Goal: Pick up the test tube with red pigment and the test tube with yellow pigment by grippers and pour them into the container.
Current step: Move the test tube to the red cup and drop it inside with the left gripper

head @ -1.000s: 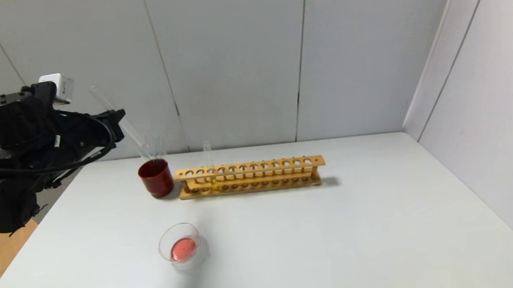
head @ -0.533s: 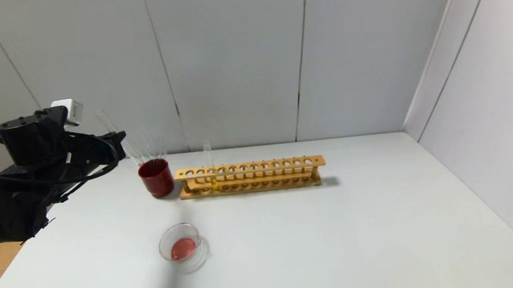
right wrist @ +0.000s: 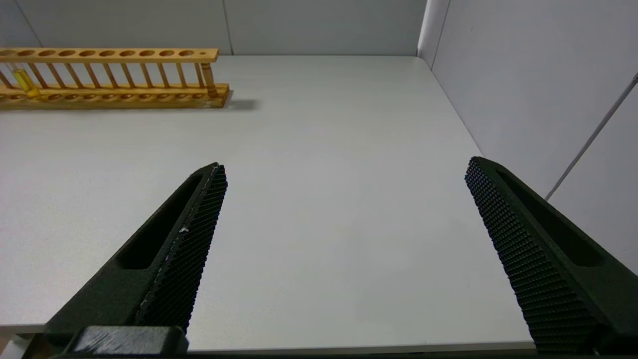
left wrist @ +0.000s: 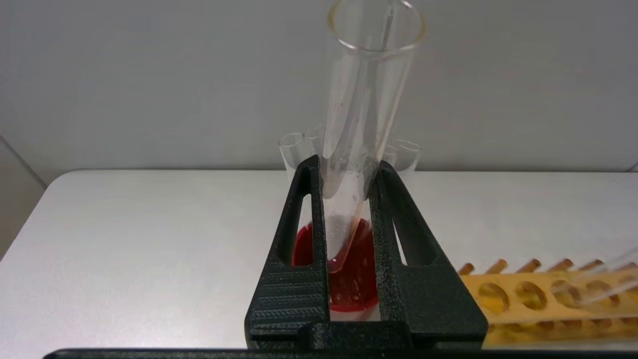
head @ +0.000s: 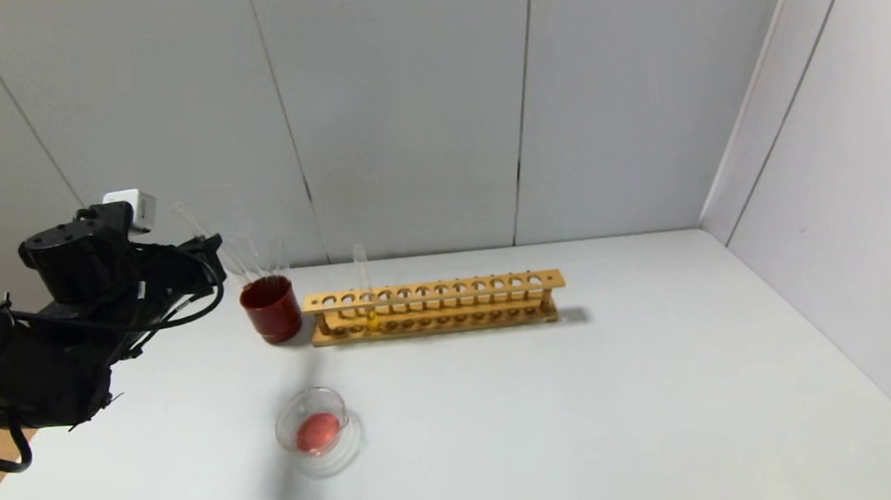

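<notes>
The left claw (left wrist: 346, 192), clamped on the emptied red tube (left wrist: 366, 99), has dropped toward the red cup (head: 271, 309), so with the dish (head: 317, 429) already red, the yellow tube (head: 364, 287) waits in the rack (head: 434, 307).

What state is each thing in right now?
left gripper: shut on the emptied test tube.
emptied test tube: tilted, lower end in the red cup.
red cup: upright, holding clear tubes.
container: red liquid inside.
yellow test tube: upright in the rack.
rack: otherwise unfilled.
right gripper: open, idle.
</notes>
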